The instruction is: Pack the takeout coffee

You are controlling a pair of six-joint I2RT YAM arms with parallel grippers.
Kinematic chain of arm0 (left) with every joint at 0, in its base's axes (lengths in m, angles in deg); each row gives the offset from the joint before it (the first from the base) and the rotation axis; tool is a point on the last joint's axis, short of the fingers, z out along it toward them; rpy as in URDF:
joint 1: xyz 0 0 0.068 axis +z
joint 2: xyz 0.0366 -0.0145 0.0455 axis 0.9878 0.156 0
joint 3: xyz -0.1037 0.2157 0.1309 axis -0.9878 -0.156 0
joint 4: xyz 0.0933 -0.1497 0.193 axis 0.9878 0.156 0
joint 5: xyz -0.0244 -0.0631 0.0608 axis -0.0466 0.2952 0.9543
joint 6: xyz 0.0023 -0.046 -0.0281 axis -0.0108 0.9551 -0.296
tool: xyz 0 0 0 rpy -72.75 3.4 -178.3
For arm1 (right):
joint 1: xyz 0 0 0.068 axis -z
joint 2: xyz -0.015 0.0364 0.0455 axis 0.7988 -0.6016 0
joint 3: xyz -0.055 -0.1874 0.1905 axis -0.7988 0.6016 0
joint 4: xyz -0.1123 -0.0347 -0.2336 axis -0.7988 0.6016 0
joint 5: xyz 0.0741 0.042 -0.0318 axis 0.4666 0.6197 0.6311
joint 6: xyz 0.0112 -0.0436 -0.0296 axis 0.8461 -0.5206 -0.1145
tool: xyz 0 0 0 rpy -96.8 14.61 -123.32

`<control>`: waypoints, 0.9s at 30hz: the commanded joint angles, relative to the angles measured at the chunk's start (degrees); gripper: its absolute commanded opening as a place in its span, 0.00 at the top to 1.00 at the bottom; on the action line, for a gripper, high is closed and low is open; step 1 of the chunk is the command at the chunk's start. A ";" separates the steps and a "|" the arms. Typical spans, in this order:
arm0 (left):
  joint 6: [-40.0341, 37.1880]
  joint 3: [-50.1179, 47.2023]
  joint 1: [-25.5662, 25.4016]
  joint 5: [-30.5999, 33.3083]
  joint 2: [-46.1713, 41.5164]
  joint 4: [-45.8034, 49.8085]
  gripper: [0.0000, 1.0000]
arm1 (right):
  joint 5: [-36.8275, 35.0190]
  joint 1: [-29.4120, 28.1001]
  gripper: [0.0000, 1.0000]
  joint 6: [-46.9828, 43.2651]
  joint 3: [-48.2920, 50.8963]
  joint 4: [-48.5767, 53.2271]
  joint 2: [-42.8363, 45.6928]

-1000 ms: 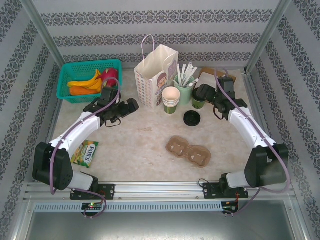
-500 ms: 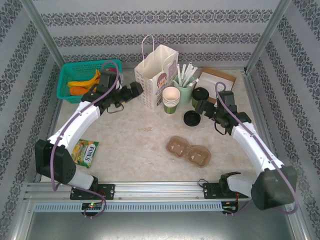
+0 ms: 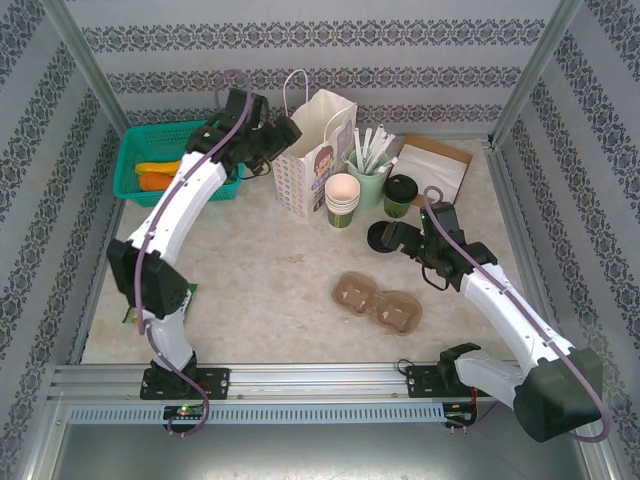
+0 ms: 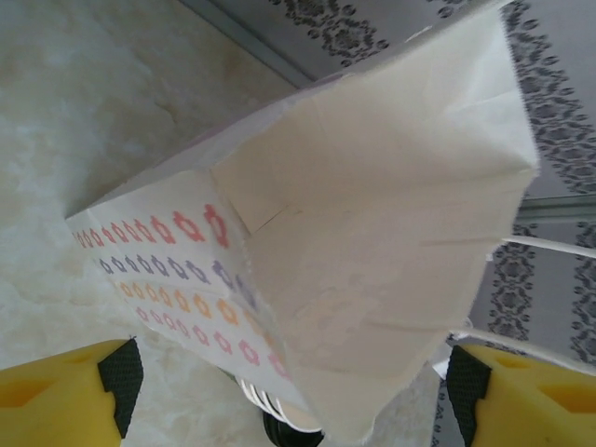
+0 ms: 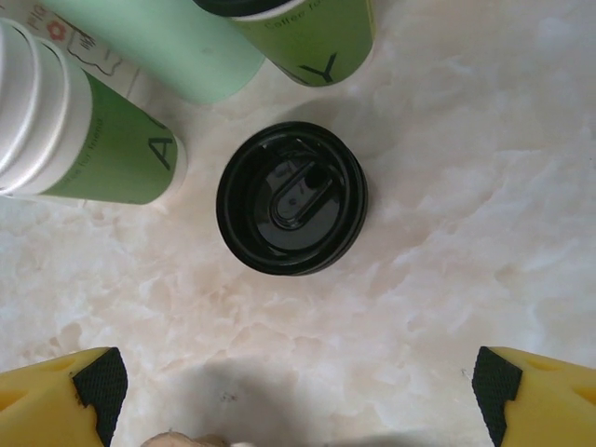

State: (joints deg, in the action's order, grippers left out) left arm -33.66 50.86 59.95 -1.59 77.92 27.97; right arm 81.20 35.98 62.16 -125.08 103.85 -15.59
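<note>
Takeout coffee [image 3: 401,195]: upright on the table [image 3: 270,270], upper right of centre in the overhead view, just right of the mint-green holder [image 3: 368,182]. Its place matches a second ago. In the right wrist view you see its green side at the top edge.

Right gripper [image 3: 398,238]: released, fingers spread wide with nothing between them. It has drawn back from the coffee and now hangs over the loose black lid [image 3: 383,237], apart from the cup.

Left gripper [image 3: 282,132]: unclenched. In its wrist view you find one finger at each lower corner and the paper bag [image 4: 372,233] between them; whether they touch it cannot be told. Its arm has swung from mid-table up to the bag's upper left.

View differences: the left wrist view gives you the bag's open mouth and pale inner walls, while the overhead view gives its handle and printed face. The right wrist view gives you the lid's moulded face and, at left, the stack of lidless cups [image 5: 84,140].
</note>
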 commanded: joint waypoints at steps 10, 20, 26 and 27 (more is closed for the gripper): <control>3.26 9.48 -2.47 5.76 6.90 10.20 0.62 | -2.29 -2.05 0.04 -0.60 -1.37 3.35 1.56; -0.70 7.81 -2.28 10.39 3.79 11.19 0.88 | -0.44 -3.97 0.02 3.82 -1.54 11.53 4.49; -4.84 0.12 -0.08 11.00 -3.05 10.38 0.95 | -4.45 -9.21 0.02 11.55 -1.74 14.18 4.62; -5.43 -1.90 0.19 11.43 -4.49 10.02 0.96 | -5.25 -9.89 0.02 12.79 -1.47 14.14 4.45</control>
State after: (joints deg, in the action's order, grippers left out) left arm -35.27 52.24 58.61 7.39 78.79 37.24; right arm 79.29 27.72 69.53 -125.14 115.33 -11.61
